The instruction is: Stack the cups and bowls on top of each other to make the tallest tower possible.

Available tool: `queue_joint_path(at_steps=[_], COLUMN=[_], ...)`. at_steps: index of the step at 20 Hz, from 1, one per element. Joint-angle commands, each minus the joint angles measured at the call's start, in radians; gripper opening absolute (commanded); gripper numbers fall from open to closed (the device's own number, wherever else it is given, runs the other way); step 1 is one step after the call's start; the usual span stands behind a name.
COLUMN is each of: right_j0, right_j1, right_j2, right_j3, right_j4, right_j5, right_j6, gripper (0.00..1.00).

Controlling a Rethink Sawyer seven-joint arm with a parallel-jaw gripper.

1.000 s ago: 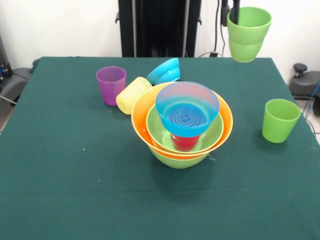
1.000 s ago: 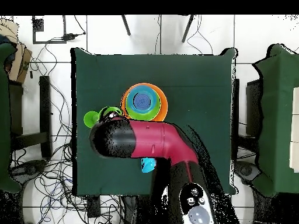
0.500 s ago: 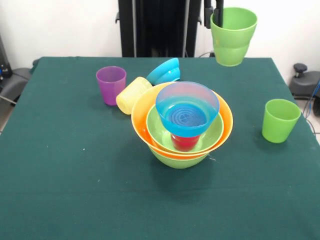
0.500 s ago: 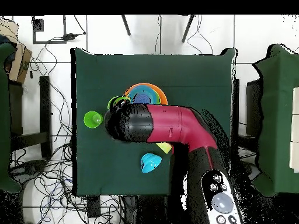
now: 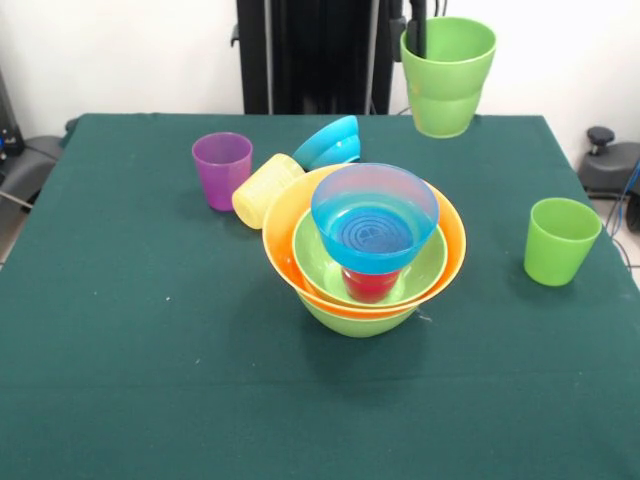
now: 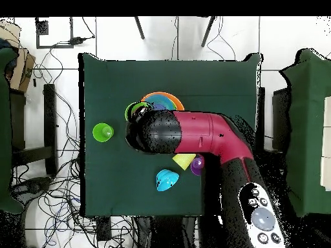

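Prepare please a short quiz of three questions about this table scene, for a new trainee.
1. True or false: the hand carries a light green cup in the air.
2. What sits on the red cup in the tower? A) purple cup B) blue bowl C) yellow cup
3. Fill in: the ribbed yellow cup lies on its ____ beside the purple cup.

Key:
1. True; it hangs clear of the table.
2. B, the blue bowl.
3. side
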Motion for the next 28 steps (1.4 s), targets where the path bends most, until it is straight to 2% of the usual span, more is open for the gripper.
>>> queue_joint_path(at_steps=[1, 10, 20, 28], right_j0=[-0.063, -0.107, -0.120, -0.147], right_j1=[0.062, 0.116, 0.216, 0.219], right_j2=[0.127, 0.175, 0.214, 0.249], right_j3=[-0.016, -0.072, -0.151, -0.174], right_j4=[-0.106, -0.173, -0.230, -0.250], right_j5=[0.100, 0.119, 0.106, 0.146], right_j6=[-0.347, -0.368, -0.364, -0.373], gripper=[0.00, 0.00, 0.00, 0.00])
